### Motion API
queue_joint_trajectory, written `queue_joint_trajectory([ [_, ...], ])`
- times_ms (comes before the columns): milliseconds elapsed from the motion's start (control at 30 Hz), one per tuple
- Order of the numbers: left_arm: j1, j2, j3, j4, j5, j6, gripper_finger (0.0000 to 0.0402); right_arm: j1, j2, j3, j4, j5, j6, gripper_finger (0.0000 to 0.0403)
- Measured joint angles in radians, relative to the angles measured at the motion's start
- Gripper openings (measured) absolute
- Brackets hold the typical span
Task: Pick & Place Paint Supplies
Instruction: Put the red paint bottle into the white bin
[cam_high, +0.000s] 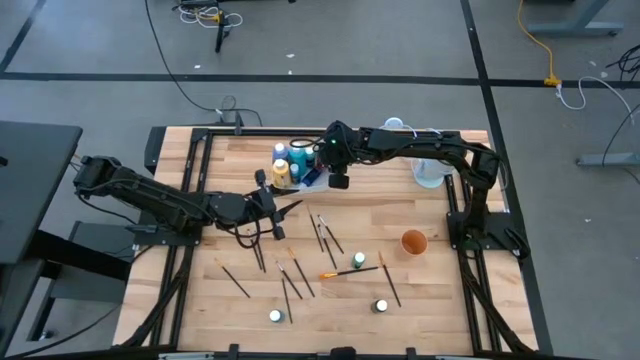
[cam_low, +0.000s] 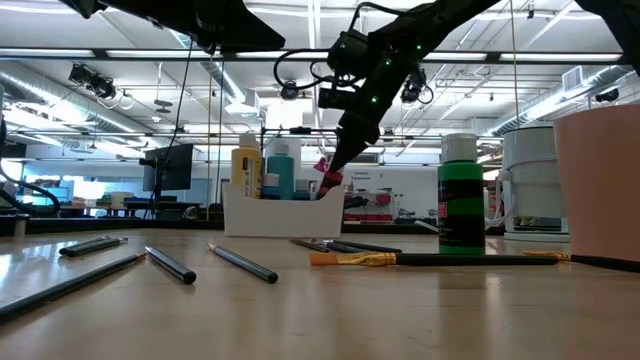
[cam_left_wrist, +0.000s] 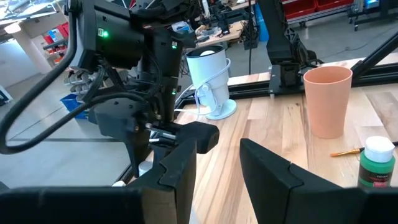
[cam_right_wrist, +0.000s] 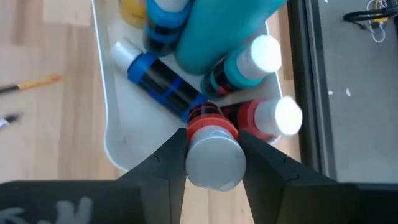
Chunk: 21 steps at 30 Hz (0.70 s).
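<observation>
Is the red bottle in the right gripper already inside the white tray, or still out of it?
Partly in. The right gripper holds the red bottle tilted over the white tray, its lower end among the bottles there.

No readable text, brand or number anywhere. Green bottle (cam_low: 461, 193) has a dark label w/ print, same bottle shows a red-edged label in the left wrist view, but lettering is too small to make out in either. Blue bottle (cam_right_wrist: 163, 84) lying in the white tray (cam_right_wrist: 111, 134) has a dark label band, nothing legible on it. Red-and-white signs in the room beyond the table's far edge in the low view: illegible.
</observation>
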Motion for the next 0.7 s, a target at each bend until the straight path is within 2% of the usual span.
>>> queue_joint_trajectory([
  [267,0.002,0.000,0.000,0.000,0.000,0.000,0.0132,0.022,0.000,0.000,-0.039,0.137,-0.066,0.0125],
  [500,0.025,0.000,0.000,0.000,0.000,0.000,0.0132,0.045,0.000,0.000,-0.100,0.090,-0.119,0.0125],
  [700,0.040,0.000,0.000,0.000,0.000,0.000,0.0132,0.047,0.000,0.003,-0.179,0.032,-0.102,0.0125],
])
